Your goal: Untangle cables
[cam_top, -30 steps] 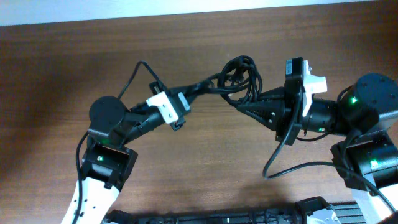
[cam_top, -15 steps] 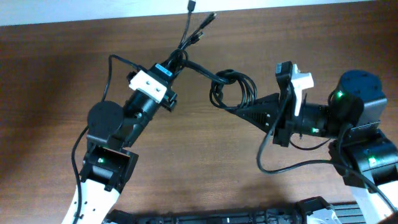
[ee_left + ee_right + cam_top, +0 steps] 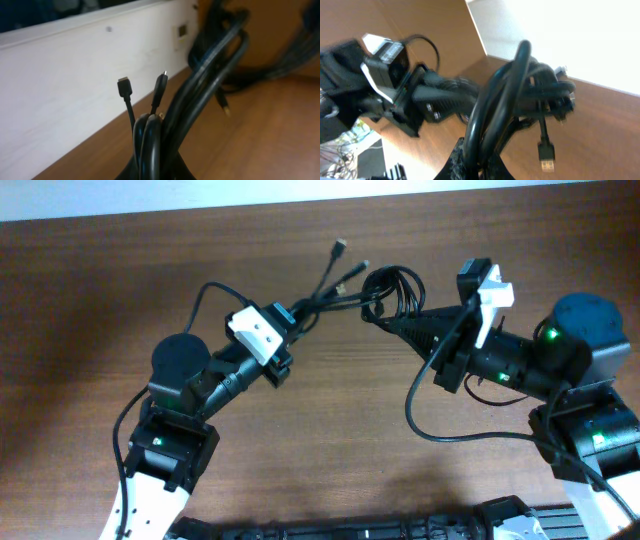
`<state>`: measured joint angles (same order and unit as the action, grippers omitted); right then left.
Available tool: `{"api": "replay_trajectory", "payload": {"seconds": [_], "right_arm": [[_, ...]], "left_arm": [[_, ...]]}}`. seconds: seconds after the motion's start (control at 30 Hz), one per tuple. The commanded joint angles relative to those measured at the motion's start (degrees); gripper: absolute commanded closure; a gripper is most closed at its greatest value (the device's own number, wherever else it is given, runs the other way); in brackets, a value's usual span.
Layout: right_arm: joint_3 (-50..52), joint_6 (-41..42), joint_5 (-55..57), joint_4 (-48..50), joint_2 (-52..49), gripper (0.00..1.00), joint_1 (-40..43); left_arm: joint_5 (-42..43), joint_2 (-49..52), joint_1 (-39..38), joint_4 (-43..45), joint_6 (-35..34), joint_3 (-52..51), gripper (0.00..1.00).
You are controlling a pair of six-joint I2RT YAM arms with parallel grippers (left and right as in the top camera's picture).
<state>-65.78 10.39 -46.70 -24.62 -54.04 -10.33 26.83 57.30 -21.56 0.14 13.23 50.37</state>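
Observation:
The cables are a bunch of thin black cords held above the brown table between both arms. My left gripper is shut on the left strands; loose plug ends stick out past it toward the far edge. In the left wrist view the strands rise from my jaws, with plug ends above. My right gripper is shut on the looped part. In the right wrist view the loops rise from my jaws and a USB plug hangs down.
The brown wooden table spreads under both arms. A white wall or ledge runs along the far edge. Each arm trails its own thicker black wire. Dark equipment lies at the near edge.
My left gripper has swung right and nearer with its strands. My right gripper has moved the loops toward the far edge. The bunch between them is now shorter and tighter.

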Motion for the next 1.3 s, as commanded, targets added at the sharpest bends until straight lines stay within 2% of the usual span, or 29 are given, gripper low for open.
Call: {"api": "replay_trajectory", "payload": {"seconds": [0.0,0.1,0.23,0.4,0.5,0.6,0.7,0.8,0.9,1.03,1.1,1.17,1.27], "right_arm": [[-0.90,3.82,-4.13,7.48,2.12,0.96,-0.11],[-0.90,8.20,-4.09,13.86,2.21,0.96,-0.11],[-0.90,10.21,-3.74,17.97,2.23,0.96,-0.11],[-0.90,14.43,-0.11,17.55,2.62,0.96,-0.09],[-0.90,17.62,8.59,17.62,5.22,0.96,-0.11],[-0.90,17.55,12.96,17.05,7.80,0.96,-0.11],[-0.90,17.22,13.31,10.75,7.89,0.96,-0.11],[-0.90,16.17,18.64,0.59,7.82,0.96,-0.11],[-0.90,10.43,19.15,-8.26,7.82,0.96,-0.11],[-0.90,5.79,19.21,-12.96,7.82,0.87,-0.11],[-0.90,4.79,20.72,-15.80,7.82,0.87,-0.11],[-0.90,4.81,24.55,-18.97,7.82,0.87,-0.11],[-0.90,4.81,25.53,-21.27,7.82,0.86,-0.11]], "left_arm": [[9.92,-0.35,0.72,-2.10,3.17,0.57,1.00],[15.98,0.52,0.72,-4.70,3.15,0.57,1.00],[16.48,0.55,0.68,-8.83,3.17,0.57,1.00],[16.24,0.55,0.68,-9.92,3.45,0.57,1.00],[16.26,0.55,0.68,-13.16,11.21,0.57,1.00],[16.31,0.57,0.68,-14.69,13.90,0.57,1.00],[16.22,0.55,0.70,-10.80,13.90,0.57,1.00],[15.80,0.55,0.68,-4.72,13.86,0.57,1.00],[12.07,0.55,0.70,0.76,13.16,0.57,1.00],[10.43,0.55,0.70,4.90,13.00,0.57,1.00],[7.37,0.55,0.70,6.05,12.50,0.57,1.00],[1.75,0.55,0.70,8.17,8.13,0.57,1.00],[2.47,0.55,0.68,9.03,8.04,0.57,1.00]]}}
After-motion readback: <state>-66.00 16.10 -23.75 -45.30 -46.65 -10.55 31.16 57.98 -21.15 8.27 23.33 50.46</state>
